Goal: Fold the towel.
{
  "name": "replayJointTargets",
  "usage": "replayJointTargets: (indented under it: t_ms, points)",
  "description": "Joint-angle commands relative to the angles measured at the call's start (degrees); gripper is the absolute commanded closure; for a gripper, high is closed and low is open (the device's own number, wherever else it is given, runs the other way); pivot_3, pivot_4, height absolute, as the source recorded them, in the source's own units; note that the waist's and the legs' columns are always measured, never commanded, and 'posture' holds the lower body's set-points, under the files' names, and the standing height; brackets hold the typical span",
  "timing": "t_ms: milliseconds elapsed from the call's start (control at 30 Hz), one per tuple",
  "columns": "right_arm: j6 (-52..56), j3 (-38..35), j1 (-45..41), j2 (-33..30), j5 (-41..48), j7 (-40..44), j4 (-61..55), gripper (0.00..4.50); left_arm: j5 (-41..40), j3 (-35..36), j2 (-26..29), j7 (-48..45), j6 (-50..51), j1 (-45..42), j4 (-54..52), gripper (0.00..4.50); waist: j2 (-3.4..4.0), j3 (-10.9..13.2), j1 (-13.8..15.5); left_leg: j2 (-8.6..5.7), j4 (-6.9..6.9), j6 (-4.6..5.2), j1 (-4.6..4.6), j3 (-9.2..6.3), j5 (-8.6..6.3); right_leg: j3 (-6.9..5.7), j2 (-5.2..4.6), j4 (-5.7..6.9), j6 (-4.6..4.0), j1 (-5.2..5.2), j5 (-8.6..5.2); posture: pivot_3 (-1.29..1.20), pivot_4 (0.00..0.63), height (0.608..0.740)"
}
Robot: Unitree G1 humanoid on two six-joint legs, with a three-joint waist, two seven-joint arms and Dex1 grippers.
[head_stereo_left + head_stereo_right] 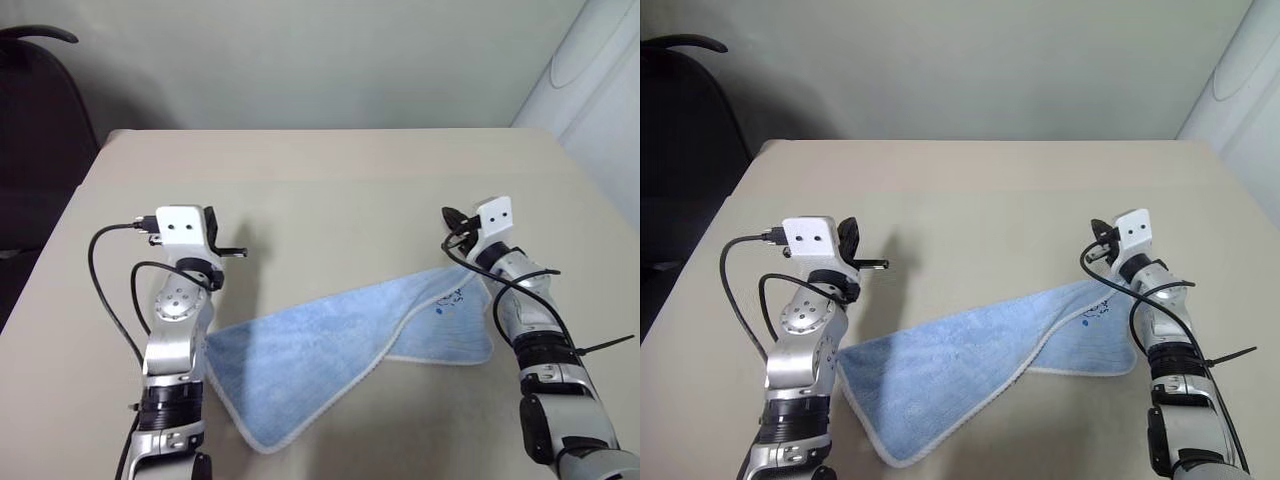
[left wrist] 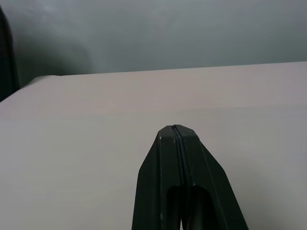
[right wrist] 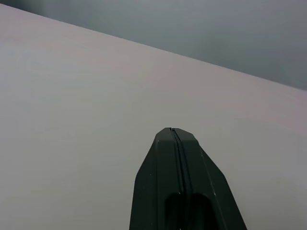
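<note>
We judge the fold to be partly made, or a loose one awaiting correction: the towel (image 1: 340,350) lies across the lower middle of the frame in the head views, one layer doubled over another along a slanting crease, so it forms a long skewed band and not a neat rectangle. Both tools are raised above it and carry nothing. The left tool (image 2: 176,128) has its two black fingers pressed flat together with only a hairline seam between them, and the right tool (image 3: 172,130) is closed in the same way.

Next, we think, the tools must part their fingers, come down to a corner or edge, and pinch a single layer so it can be drawn over and squared.

The towel is light blue terry, soft and nubby, with a whitish stitched border tracing its rounded lower corner and a small dark blue mark near its right end. It should drape and drag easily. The surface (image 1: 330,180) is smooth, matte and beige. A dark chair (image 1: 35,140) stands at the upper left.
</note>
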Motion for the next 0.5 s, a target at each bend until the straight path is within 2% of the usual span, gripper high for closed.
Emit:
replayJointTargets:
  t_ms: [33, 233, 367, 500]
  points:
    - [-3.0, -1.6, -2.0, -2.6, -0.9, -0.7, 1.6, 4.48, 0.3, -0.5, 0.1, -0.8, -0.9, -0.8, -1.2, 4.5, 0.0, 0.0, 0.0, 0.0, 0.0, 0.0, 0.0, 0.0, 0.0, 0.0, 0.0, 0.0, 0.0, 0.01, 0.0, 0.0, 0.15, 0.74]
    - [-4.0, -1.4, -1.8, -5.3, -1.7, -0.3, 1.5, 4.48, 0.9, -2.1, 0.1, -2.2, -2.1, -2.5, 0.4, 4.5, 0.0, 0.0, 0.1, 0.0, 0.0, 0.0, 0.0, 0.0, 0.0, 0.0, 0.0, 0.0, 0.0, 0.01, 0.0, 0.0, 0.15, 0.74]
    - [-4.3, -1.3, 0.0, -9.8, -2.7, 2.8, -0.1, 4.48, -1.9, -2.7, 3.1, -9.0, -1.0, -1.5, -0.8, 4.5, 0.0, 0.0, 0.2, 0.0, -0.01, 0.0, 0.0, 0.01, 0.0, 0.0, 0.0, 0.0, 0.0, 0.0, 0.0, 0.0, 0.15, 0.74]
    - [-4.5, -1.9, 2.8, -16.4, -2.6, 8.0, -1.9, 3.57, -4.7, -3.8, 8.6, -18.4, 0.4, 2.1, -5.1, 4.5, 0.0, 0.0, 0.2, 0.0, -0.07, 0.0, -0.04, 0.01, 0.0, 0.0, 0.0, -0.01, 0.0, 0.0, 0.0, 0.0, 0.15, 0.74]
